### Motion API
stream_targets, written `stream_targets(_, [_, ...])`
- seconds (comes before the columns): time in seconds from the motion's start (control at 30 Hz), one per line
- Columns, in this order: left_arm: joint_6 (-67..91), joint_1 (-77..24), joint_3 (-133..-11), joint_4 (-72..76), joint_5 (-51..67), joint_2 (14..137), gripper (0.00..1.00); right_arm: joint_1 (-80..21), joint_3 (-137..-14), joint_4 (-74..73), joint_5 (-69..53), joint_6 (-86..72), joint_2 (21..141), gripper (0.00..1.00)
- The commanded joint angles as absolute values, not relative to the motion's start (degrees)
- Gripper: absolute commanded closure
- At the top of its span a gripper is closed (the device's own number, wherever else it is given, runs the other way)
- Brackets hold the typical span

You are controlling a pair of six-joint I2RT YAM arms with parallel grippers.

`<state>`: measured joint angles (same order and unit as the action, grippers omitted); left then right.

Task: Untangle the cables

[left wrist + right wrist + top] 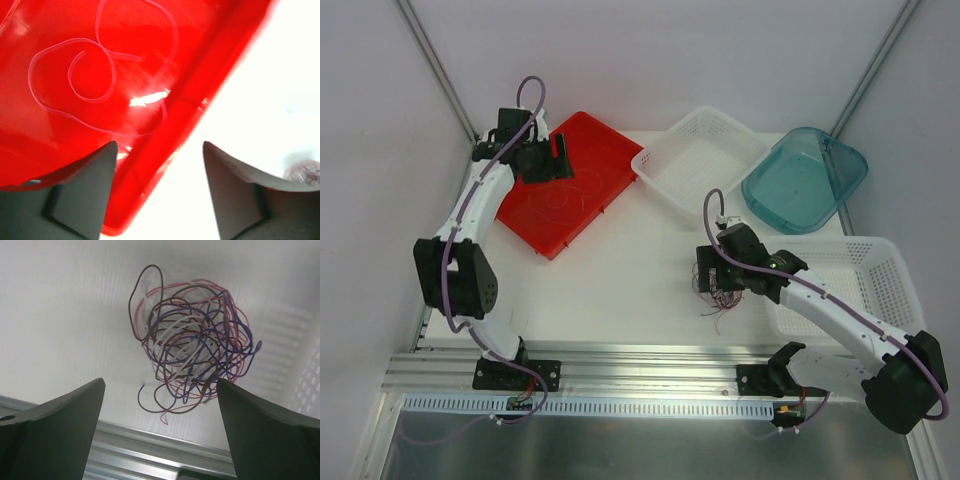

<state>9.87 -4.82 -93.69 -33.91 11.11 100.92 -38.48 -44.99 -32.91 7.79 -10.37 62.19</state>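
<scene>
Cables (192, 342), purple, dark red, pink and whitish, lie knotted in one tangle on the white counter (60, 315). They fill the upper centre of the right wrist view, just beyond the right end effector (161, 385), whose fingers are spread wide and hold nothing. From overhead, the tangle sits lower right of centre, near a white basket (880, 270). The left end effector (159, 147) is likewise released, poised over a red tray (215, 60) at upper left. One whitish cable (113, 75) lies looped inside that tray.
</scene>
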Motion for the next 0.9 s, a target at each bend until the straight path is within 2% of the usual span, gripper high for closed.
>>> stream_targets(0.0, [13.62,-4.92,-86.43,-32.43,17.75,88.88,0.25,-37.79,-47.02,-35.86,14.15,-13.0,61.96,0.02])
stream_targets(0.03, [14.06,-4.92,-84.4,-32.34,18.1,85.03,0.16,-37.53,-46.5,-35.86,14.5,-13.36,62.22,0.02])
stream_targets(0.2, [15.38,-5.54,-71.14,-31.82,21.97,74.55,0.02,-35.33,-44.04,-32.18,12.5,-14.33,64.16,0.02])
stream_targets(0.37, [14.06,-6.24,-61.1,-28.75,24.26,64.96,0.02,-36.73,-41.57,-22.6,5.72,-15.03,72.41,0.04])
stream_targets(0.57, [14.85,-6.24,-48.8,-21.81,24.34,58.45,0.03,-43.06,-46.57,-17.41,1.86,-17.66,83.91,0.09])
stream_targets(0.73, [16.17,-6.42,-46.23,-19.34,28.55,58.53,0.05,-48.24,-54.21,-16.35,-2.97,-17.67,87.8,0.11])
stream_targets(0.87, [16.7,-8.16,-45.62,-18.81,29.0,58.88,0.06,-50.36,-57.21,-16.61,-2.65,-17.66,86.5,0.11])
